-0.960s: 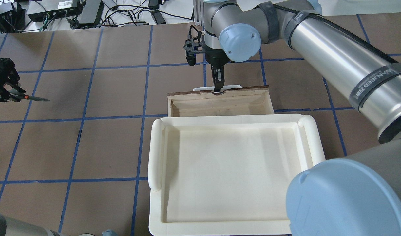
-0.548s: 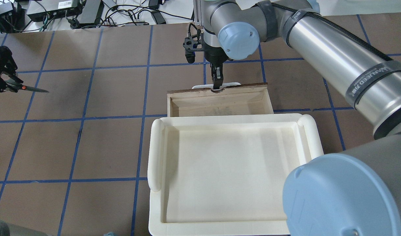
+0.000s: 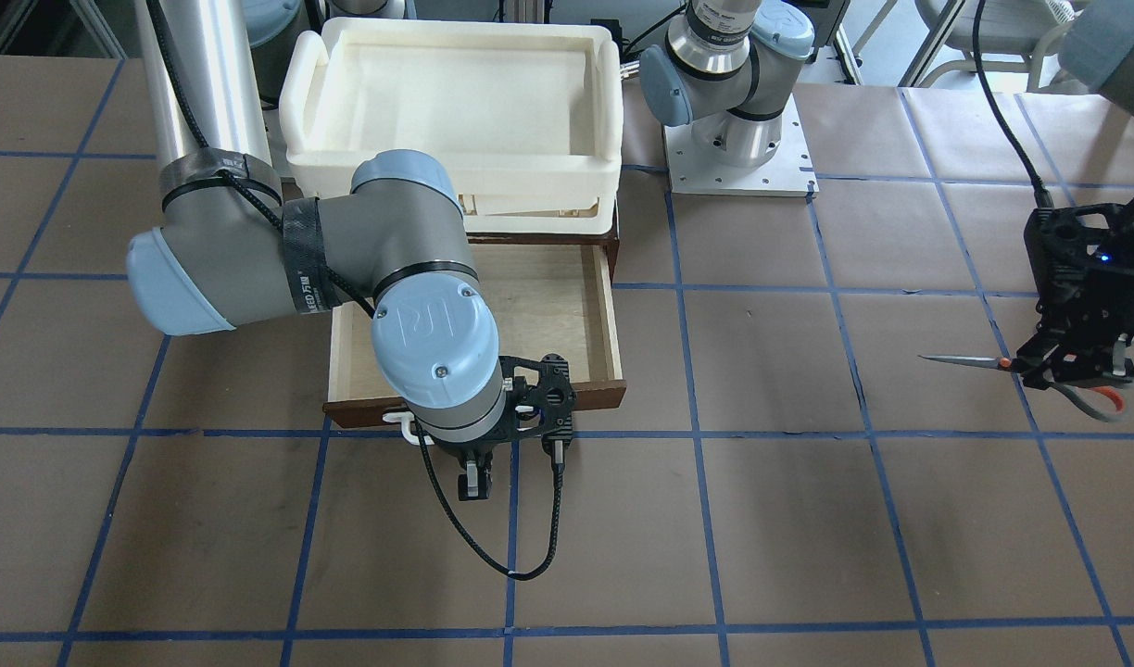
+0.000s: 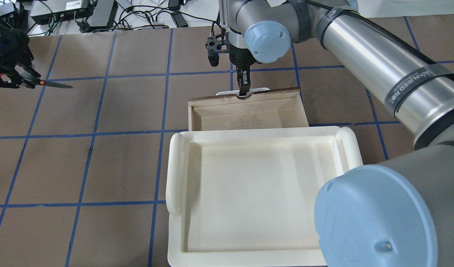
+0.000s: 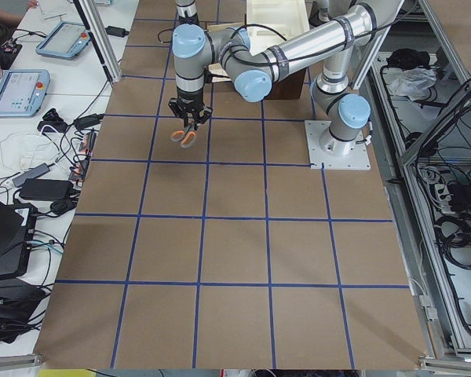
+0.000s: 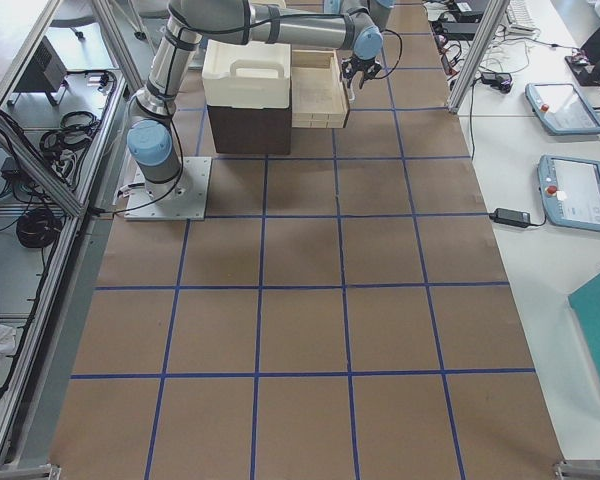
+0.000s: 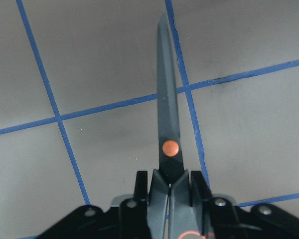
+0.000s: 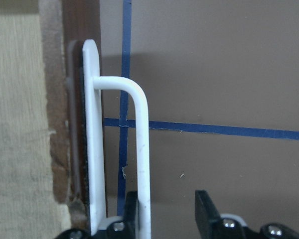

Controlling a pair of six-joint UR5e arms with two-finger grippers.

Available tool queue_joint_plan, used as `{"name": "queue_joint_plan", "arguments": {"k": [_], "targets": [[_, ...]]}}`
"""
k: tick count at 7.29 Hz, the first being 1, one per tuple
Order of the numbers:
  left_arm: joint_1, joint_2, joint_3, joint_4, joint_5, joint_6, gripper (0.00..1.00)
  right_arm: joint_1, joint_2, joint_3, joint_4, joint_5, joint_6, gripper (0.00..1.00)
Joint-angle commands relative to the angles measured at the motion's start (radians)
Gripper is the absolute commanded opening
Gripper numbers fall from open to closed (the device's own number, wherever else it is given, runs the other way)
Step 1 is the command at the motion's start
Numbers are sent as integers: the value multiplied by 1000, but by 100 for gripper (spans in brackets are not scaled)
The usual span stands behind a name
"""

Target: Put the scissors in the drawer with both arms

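My left gripper is shut on the scissors near the pivot and holds them above the table at the far left, blades pointing toward the drawer. They also show in the front view and the left wrist view. The dark brown drawer stands pulled out, and its pale interior holds nothing. My right gripper is at the drawer's white bar handle. Its jaws are open and straddle the bar, with one finger between the bar and the drawer front.
A cream-white plastic bin sits on top of the dark cabinet, behind the open drawer. Cables and electronics lie beyond the table's far edge. The left arm's base plate is bolted beside the bin.
The right gripper has drawn the drawer farther out, away from the robot. The left gripper has carried the scissors away from the robot and slightly toward the drawer.
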Motion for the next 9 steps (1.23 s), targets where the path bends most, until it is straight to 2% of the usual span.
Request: {"name": "queue_joint_plan", "arguments": {"k": [1,2,3,4,5,6,8,9], "targets": [[-4,4,-1,-15,-2,-7,0,-6,5,-1,-10,1,0,48],[-4,5,-1,-17,-14,-7,0,-6,5,-1,-13,1,0,49],[-4,4,-1,-17,-16,-7,0,-13,-1,-1,-12,4,11,58],[-7,8,2,-17,-33,-7,0,-36,-33,-7,-7,3,52,94],[-12,8,9,-20,-40,-9,0,-65,-94,-7,2,-4,112,100],[-42,16,24,-35,-36,-24,0,-96,-160,-1,34,-16,121,100],[-153,19,58,-108,-37,-204,0,-182,-323,13,211,-20,218,100],[-215,21,58,-112,-39,-322,0,-202,-402,33,276,-78,252,100]]}}
